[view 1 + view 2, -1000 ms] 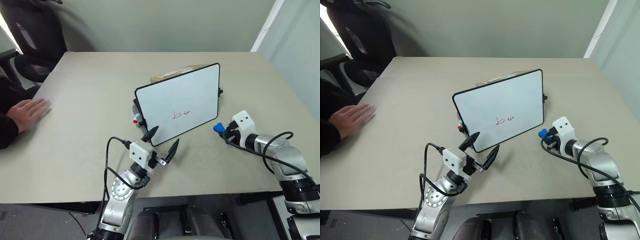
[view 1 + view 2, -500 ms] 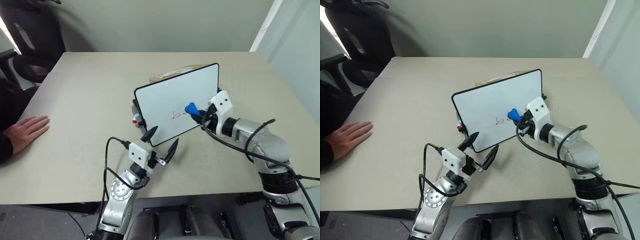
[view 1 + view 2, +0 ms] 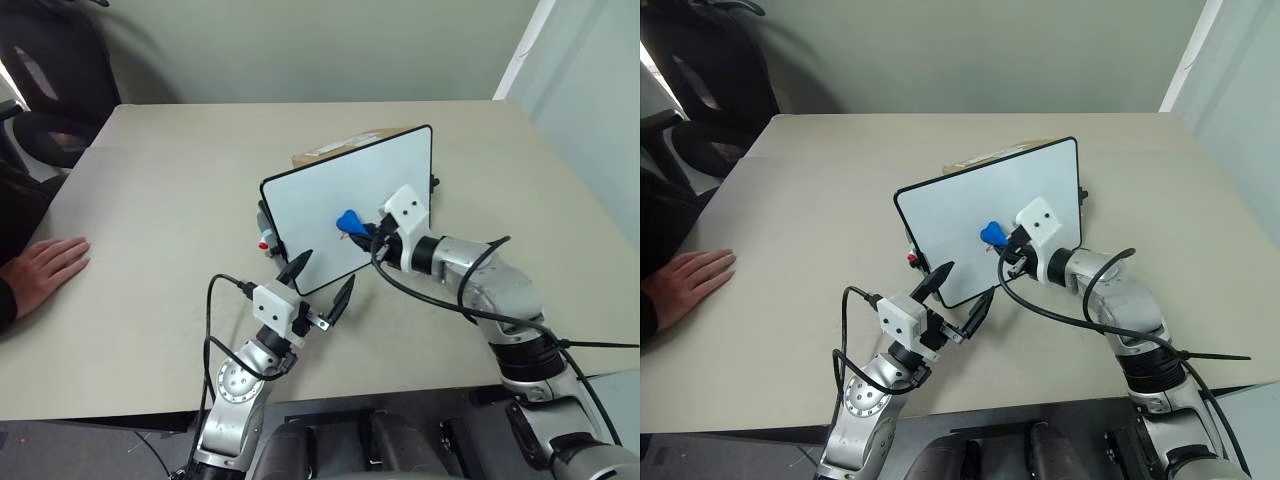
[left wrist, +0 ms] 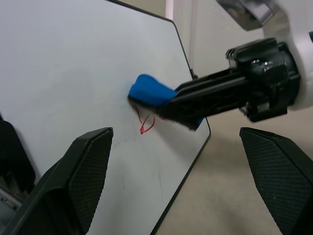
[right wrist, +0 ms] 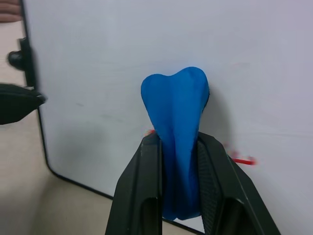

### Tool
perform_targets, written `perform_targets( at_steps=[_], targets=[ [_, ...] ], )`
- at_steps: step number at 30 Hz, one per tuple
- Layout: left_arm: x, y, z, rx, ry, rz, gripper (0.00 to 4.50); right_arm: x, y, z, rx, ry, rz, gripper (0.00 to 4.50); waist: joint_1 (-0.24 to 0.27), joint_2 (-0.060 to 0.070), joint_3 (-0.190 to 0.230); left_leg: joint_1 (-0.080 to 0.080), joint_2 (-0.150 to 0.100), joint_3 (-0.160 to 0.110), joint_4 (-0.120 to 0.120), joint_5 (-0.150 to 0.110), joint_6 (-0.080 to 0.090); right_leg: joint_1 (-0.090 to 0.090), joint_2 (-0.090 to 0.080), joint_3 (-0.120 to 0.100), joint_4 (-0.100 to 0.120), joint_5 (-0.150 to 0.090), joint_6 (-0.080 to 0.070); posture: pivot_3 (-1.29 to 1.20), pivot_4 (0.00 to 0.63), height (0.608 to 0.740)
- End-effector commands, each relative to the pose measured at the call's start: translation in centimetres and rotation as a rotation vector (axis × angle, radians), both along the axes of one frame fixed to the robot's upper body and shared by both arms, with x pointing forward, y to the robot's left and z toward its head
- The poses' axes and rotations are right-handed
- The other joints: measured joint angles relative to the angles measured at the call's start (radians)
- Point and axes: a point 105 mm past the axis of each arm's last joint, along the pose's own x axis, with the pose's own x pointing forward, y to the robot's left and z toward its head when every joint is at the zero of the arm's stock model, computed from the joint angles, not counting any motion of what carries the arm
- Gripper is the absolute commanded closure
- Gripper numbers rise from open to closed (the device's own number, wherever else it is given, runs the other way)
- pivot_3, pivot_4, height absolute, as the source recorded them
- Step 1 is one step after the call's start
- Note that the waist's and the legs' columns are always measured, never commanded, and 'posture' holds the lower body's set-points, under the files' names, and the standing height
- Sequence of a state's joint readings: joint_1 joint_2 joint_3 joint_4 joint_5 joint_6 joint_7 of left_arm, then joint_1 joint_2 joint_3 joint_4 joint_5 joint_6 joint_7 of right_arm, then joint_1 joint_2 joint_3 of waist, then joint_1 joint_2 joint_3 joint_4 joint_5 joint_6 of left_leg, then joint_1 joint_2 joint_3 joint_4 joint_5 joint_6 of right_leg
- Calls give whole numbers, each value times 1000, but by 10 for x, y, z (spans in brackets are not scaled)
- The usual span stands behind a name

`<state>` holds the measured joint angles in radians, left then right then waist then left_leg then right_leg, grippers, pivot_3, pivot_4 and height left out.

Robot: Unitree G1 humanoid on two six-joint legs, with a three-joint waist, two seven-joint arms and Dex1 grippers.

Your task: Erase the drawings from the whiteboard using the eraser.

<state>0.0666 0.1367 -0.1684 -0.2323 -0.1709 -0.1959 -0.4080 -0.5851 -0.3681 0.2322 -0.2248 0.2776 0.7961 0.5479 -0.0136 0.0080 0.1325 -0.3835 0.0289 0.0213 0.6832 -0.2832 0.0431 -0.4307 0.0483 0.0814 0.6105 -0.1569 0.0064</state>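
Observation:
The whiteboard stands propped near the table's middle, facing me. My right gripper is shut on the blue eraser, whose tip presses on the board's face over the drawings. Part of the red scribble shows just under the eraser in the left wrist view. In the right wrist view, red bits stick out on either side of the eraser. My left gripper hangs open and empty just in front of the board's lower edge.
A red-capped marker lies at the board's lower left corner. A brown cardboard piece sits behind the board. A person's hand rests flat on the table's left edge. A black chair stands at the far left.
My right gripper has carried the eraser left and up from beside the board's right edge onto its face, over the red scribble. The person's hand has slid slightly toward me. The left gripper has stayed put.

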Motion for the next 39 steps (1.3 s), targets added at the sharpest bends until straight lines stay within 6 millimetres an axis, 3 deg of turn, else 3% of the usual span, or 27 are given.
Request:
perform_targets(
  at_steps=[1,6,8,16,19,22,27,31,35,39],
  targets=[
    [-4,0,13,-21,-50,0,0,2,2,-16,-45,31,1,3677,0,0,0,0,0,0,0,0,0,0,0,0,0,0,0,0,150,740],
    [-4,0,13,-20,-51,0,0,8,-10,-37,-104,81,-55,3677,-1,0,0,0,0,0,0,0,0,1,0,0,-1,-2,1,0,150,740],
    [-4,-1,12,-19,-50,0,0,12,-16,-37,-105,72,-86,3677,-1,0,0,1,0,0,1,1,0,1,0,0,0,1,1,0,150,740],
    [-2,-2,10,-12,-44,-8,0,15,-16,24,47,-93,-75,3677,-5,0,0,0,0,-1,0,9,-2,0,0,0,-1,9,0,0,150,740],
    [-1,-2,10,-12,-44,-10,0,11,-13,36,67,-123,-59,3677,-5,0,0,0,0,0,-1,9,-2,0,0,0,-1,9,0,0,150,740],
    [-1,-3,10,-14,-44,-11,0,8,-9,32,47,-111,-40,3677,-5,0,0,-1,0,-1,-2,7,-3,-1,0,0,-2,6,0,0,150,740],
    [-1,-3,11,-16,-45,-10,0,8,-10,-11,-41,7,-54,3677,-2,0,0,-1,0,-1,-2,4,-1,-1,0,0,-1,3,-4,0,150,740],
    [-1,0,12,-16,-48,0,0,13,-17,-26,-60,50,-96,3677,-3,0,0,-1,0,0,-1,3,-1,-1,0,0,-2,3,-5,0,150,740],
    [0,1,12,-14,-48,3,0,17,-22,-30,-69,64,-120,3677,-4,0,0,-1,0,0,-1,3,-2,-1,0,0,-1,1,0,0,150,740],
    [-1,3,13,-15,-49,6,0,20,-23,-11,-36,12,-125,3677,-4,0,0,0,0,-1,-1,5,-2,0,0,0,-1,5,0,0,150,740]
  ],
)
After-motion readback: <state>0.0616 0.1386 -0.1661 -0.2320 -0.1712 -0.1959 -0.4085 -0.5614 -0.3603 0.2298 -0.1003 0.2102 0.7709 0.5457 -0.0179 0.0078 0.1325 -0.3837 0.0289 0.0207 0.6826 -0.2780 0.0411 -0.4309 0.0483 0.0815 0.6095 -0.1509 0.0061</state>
